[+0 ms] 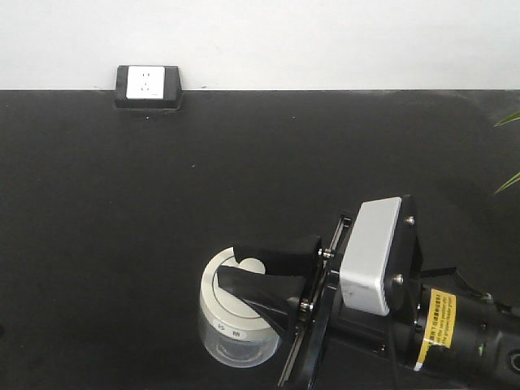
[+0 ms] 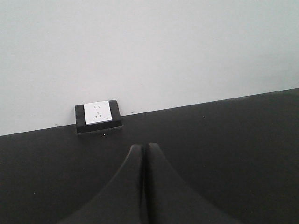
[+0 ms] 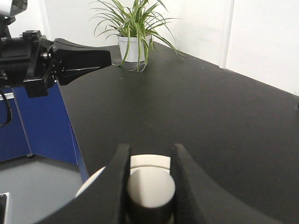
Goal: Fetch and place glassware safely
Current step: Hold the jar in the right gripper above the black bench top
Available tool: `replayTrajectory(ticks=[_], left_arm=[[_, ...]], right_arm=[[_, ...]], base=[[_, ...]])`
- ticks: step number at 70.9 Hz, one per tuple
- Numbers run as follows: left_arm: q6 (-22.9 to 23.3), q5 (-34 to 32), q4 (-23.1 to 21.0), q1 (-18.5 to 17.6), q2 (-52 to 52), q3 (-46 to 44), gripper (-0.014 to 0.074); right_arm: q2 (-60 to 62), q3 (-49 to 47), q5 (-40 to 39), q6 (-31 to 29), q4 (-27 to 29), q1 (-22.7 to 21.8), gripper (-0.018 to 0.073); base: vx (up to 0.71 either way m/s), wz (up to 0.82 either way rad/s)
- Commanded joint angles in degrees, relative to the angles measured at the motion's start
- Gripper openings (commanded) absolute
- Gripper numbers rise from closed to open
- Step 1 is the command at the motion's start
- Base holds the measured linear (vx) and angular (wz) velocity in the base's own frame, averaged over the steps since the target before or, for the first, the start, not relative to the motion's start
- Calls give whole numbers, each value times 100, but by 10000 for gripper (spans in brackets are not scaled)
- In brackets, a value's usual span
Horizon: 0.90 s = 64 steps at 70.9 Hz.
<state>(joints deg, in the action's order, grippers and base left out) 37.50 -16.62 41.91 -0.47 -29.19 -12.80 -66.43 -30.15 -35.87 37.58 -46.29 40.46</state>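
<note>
The right hand [image 3: 150, 158] is reaching in from the lower right of the front view and is closing narrowly on the raised knob [image 3: 151, 186] of the lid [image 1: 213, 286]. Its two black fingers seem to be pressing the knob from either side. The jar [image 1: 231, 331] is at the bottom centre of that view, apparently held up off the black surface [image 1: 162, 203], well apart from the wall socket [image 1: 149, 83] at the upper left. I am judging it light but breakable, with smooth, slippery glass walls. A hold on the knob alone is trusting a lid that may simply lift off, so gripping the body below the rim is looking safer. The left hand [image 2: 144, 149] is hanging over bare surface with its fingers pressed together, holding nothing. Small dark marks are running along the lid's rim, and a yellow sticker [image 1: 437, 318] on the right arm is carrying print, both too small to read.
</note>
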Motion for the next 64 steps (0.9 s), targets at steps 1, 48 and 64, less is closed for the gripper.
replayTrajectory(ticks=[1, 48, 64], left_arm=[[56, -317, -108, -38, -21, -154, -7], [56, -317, -108, -38, -21, -154, -7], [56, -317, -108, -38, -21, -154, -7]], right_arm=[[150, -178, -520, -27, 207, -14, -3], [150, -178, -515, -27, 207, -14, -3], [150, -178, -515, -27, 207, -14, -3]], base=[[4, 4], [3, 3], [0, 0]])
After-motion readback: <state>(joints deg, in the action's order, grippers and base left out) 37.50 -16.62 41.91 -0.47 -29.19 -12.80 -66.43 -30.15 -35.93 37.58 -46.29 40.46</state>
